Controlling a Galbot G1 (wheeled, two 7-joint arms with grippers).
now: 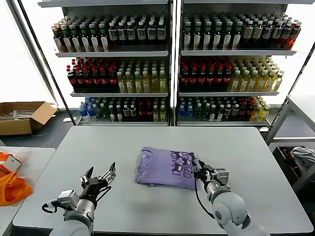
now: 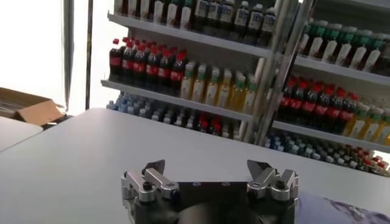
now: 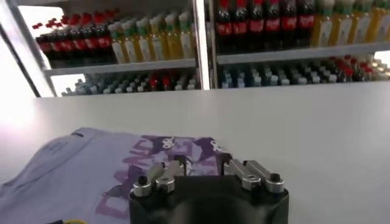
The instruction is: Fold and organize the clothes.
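The clothes, a lavender T-shirt (image 1: 165, 167) with a dark purple-and-white print, lie folded into a flat rectangle on the grey table (image 1: 147, 142), a little right of the middle. My right gripper (image 1: 199, 173) is at the shirt's right edge. In the right wrist view its fingers stand apart just over the printed fabric (image 3: 91, 176), and nothing is clamped between them at the gripper (image 3: 203, 159). My left gripper (image 1: 101, 178) hovers wide open over bare table to the left of the shirt, holding nothing (image 2: 206, 167). A corner of the shirt (image 2: 341, 210) shows beside it.
Tall shelves of bottles (image 1: 167, 64) stand behind the table. An orange bag (image 1: 12, 189) lies on a low side table at the left, with a cardboard box (image 1: 22, 115) behind it. A pale cloth (image 1: 305, 157) sits in a rack at the right.
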